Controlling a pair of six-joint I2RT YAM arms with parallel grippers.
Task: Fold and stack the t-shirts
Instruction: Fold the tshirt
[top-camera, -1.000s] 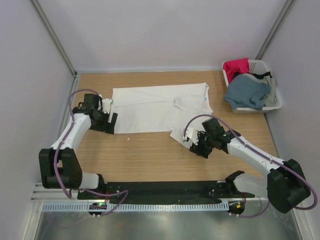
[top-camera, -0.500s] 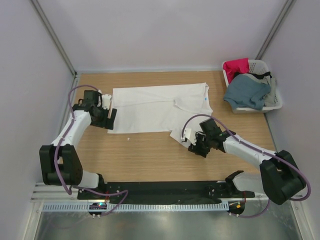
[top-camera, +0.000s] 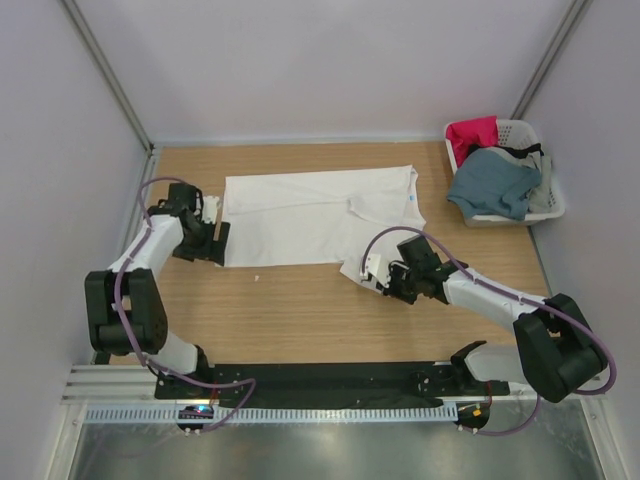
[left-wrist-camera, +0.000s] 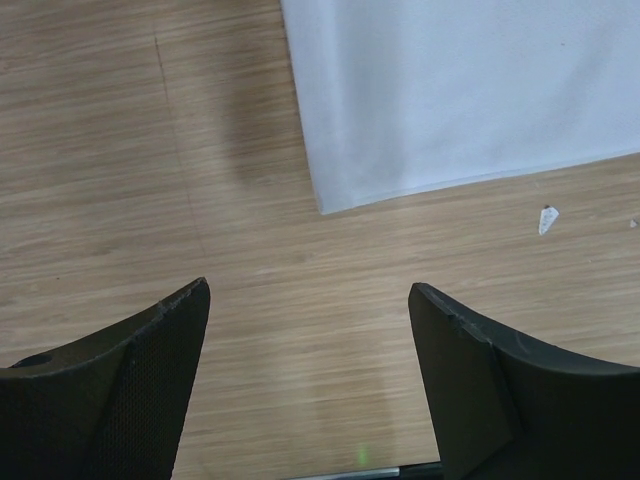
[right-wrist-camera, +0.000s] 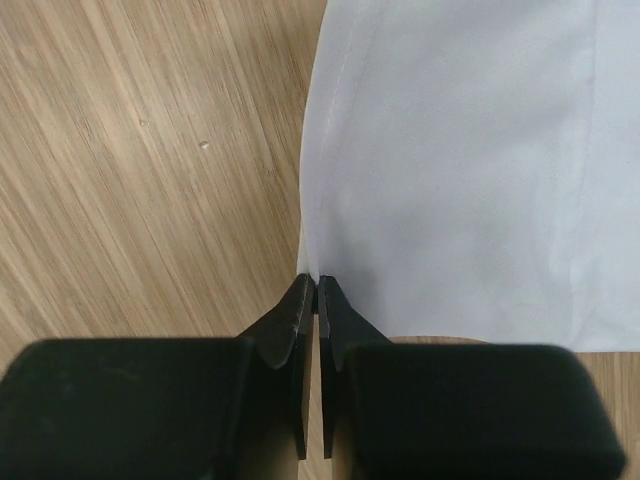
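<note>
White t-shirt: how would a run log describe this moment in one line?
white t-shirt: spread out | left fingers: open beside its corner | right fingers: shut on its sleeve edge

white t-shirt (left-wrist-camera: 450, 90): cut off top, right | red-pink t-shirt (top-camera: 472, 133): partly under slate-blue t-shirt (top-camera: 495, 183) | fleck (left-wrist-camera: 546, 218): unidentifiable

Left gripper (left-wrist-camera: 310, 290) is spread wide, held low near the desk's left edge; right gripper (right-wrist-camera: 317, 281) is pinched closed, low over mid-desk.
</note>
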